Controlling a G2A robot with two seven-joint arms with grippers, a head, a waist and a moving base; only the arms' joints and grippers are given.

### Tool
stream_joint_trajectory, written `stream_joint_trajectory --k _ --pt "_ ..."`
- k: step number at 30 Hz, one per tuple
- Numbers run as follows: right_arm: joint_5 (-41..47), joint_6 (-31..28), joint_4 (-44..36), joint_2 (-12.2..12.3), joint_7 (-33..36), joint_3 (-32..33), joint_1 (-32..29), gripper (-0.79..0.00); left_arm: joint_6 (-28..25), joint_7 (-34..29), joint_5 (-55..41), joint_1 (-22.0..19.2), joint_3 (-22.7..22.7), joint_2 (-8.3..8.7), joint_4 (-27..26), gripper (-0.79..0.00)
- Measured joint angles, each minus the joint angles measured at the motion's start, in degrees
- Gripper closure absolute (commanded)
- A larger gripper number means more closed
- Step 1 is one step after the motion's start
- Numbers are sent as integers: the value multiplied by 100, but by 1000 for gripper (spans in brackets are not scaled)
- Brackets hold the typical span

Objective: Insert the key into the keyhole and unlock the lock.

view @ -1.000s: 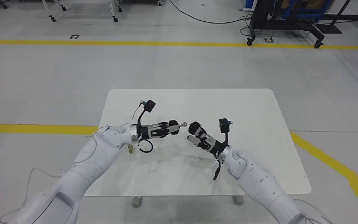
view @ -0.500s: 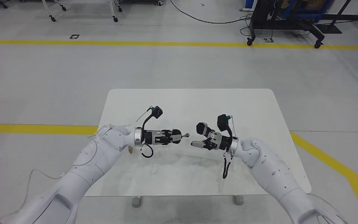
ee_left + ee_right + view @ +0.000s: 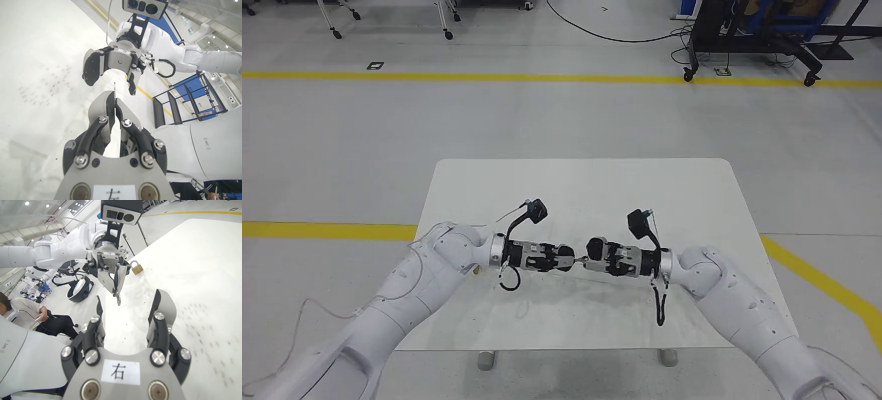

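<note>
The key (image 3: 118, 298) was above the desk (image 3: 692, 190), over the middle of its near half, and not on the surface. The left end effector (image 3: 114, 98) had it pinched between closed fingers by the blade end, so the round head with the hole stuck out free. I think it was held this way so that the other arm could take it by the head. The right end effector (image 3: 129, 298) stood directly opposite and just beside it, fingers spread wide on both sides of the key's line and touching nothing. The padlock (image 3: 136, 267) lay well apart, behind the left arm and near the desk's edge on that side. Its shackle looked shut, so the insertion was not yet begun.
</note>
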Motion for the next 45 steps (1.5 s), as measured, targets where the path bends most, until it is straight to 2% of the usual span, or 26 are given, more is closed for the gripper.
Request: stream_joint_trajectory --k 5,8,12,14,15,18,22,23,24,25,33,42,45 --pt "107 0 3 54 68 -96 45 -302 2 -2 -4 -41 85 11 6 0" --pt "133 0 21 68 37 -161 70 -329 -12 12 -26 -61 114 14 26 0" --pt "159 0 32 81 -5 -256 90 -317 -42 42 -41 -77 141 16 45 0" --pt "178 0 30 88 -25 -307 103 -268 -51 52 -46 -85 158 17 50 0" --pt "191 0 29 91 -34 -327 108 -215 -55 55 -45 -90 166 17 51 0" --pt "229 0 19 107 -57 -392 127 0 -71 71 -37 -103 195 19 54 0" --pt "231 0 33 130 -120 -434 148 0 -82 83 -13 -118 228 18 55 0" --pt "227 0 35 135 -138 -443 151 0 -83 84 -9 -122 234 17 57 -108" --pt "221 0 35 141 -154 -453 155 0 -87 87 -7 -127 239 17 61 -425" --pt "206 0 31 148 -172 -466 160 0 -91 92 3 -136 239 17 77 -785" --pt "169 0 16 219 -408 -460 161 0 -125 235 117 -154 170 9 160 -785" --pt "-128 0 130 533 -1232 226 -158 0 -120 237 118 -154 169 10 163 -785" --pt "-130 0 158 546 -1266 262 -177 0 -120 237 118 -154 169 10 163 -785"
